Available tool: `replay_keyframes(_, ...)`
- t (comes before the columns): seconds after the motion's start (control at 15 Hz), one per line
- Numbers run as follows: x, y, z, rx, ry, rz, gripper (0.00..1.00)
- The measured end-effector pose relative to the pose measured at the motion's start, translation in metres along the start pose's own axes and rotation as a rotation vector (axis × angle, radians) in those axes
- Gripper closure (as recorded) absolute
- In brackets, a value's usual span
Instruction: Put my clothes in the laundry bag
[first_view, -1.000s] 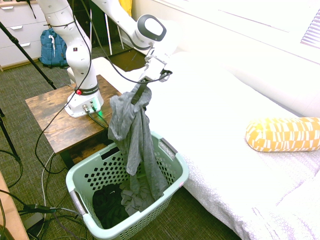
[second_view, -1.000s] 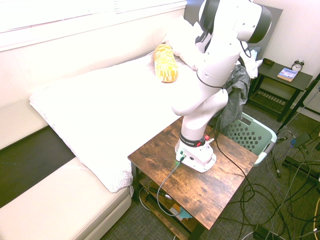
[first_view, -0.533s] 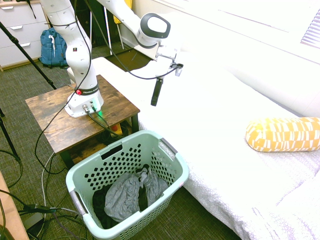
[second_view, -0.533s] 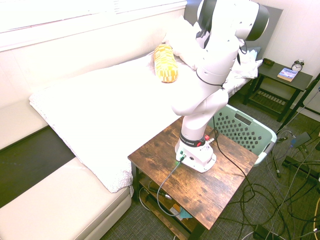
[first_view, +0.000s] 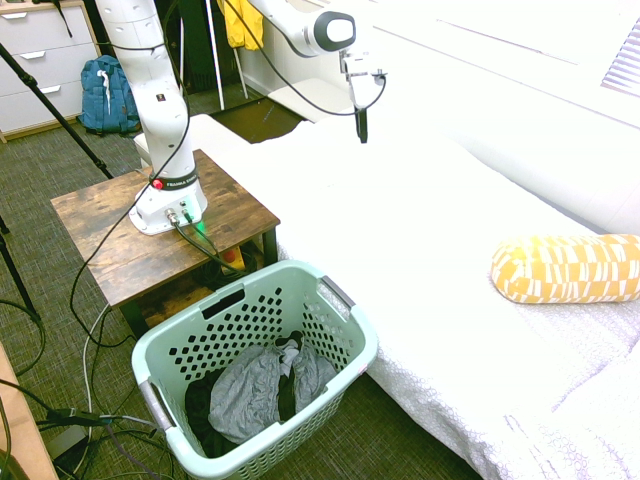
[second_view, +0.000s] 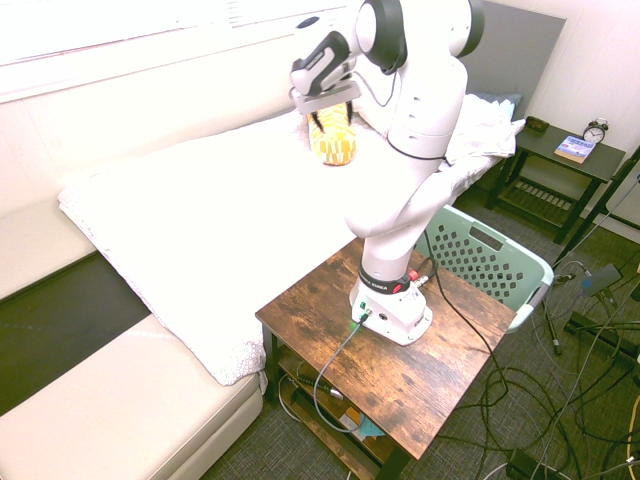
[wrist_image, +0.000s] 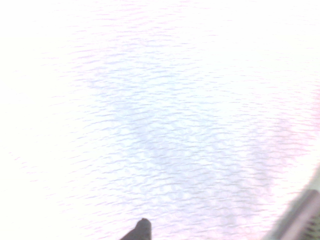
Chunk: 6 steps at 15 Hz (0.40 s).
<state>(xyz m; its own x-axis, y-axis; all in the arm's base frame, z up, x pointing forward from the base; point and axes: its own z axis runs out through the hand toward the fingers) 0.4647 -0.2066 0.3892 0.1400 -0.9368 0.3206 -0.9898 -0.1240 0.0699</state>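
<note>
Bedroom, white bed (first_view: 430, 230) along a bright wall, green-grey carpet. We see the gripper (first_view: 361, 130) over the bed, pointing steeply down, clear of the cover. In the first exterior view it shows edge-on as one dark bar, and in the second exterior view the gripper (second_view: 325, 112) sits in front of the pillow (second_view: 335, 145). So we cannot tell how far apart the fingers stand. Nothing hangs from them and nothing touches them. The wrist view is mostly blurred white bedcover (wrist_image: 160, 125).

The clothes (first_view: 255, 385) are well apart from the gripper, down in the basket (first_view: 350, 325), a crumpled grey heap on its floor. They lie just beside a dark garment (first_view: 205, 405) at the wall nearer the grey handle. No part of the grey cloth hangs over the rim. The basket stands on the carpet, between the bed's edge and the wooden table (first_view: 100, 225) that bears the arm. In the second exterior view only its far wall (second_view: 520, 265) shows behind the table.

The yellow pillow (first_view: 565, 268) lies further along the bed. A blue backpack (first_view: 100, 95) sits on the floor by the drawers.
</note>
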Motion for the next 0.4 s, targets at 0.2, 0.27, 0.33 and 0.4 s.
replay_keyframes(0.2,-0.156,-0.076,-0.031,0.095,-0.146,-0.182,0.00)
replay_keyframes(0.27,-0.196,-0.087,-0.042,0.115,-0.202,-0.228,0.00)
replay_keyframes(0.33,-0.222,-0.091,-0.050,0.133,-0.250,-0.285,0.00)
replay_keyframes(0.4,-0.237,-0.091,-0.054,0.148,-0.281,-0.351,0.00)
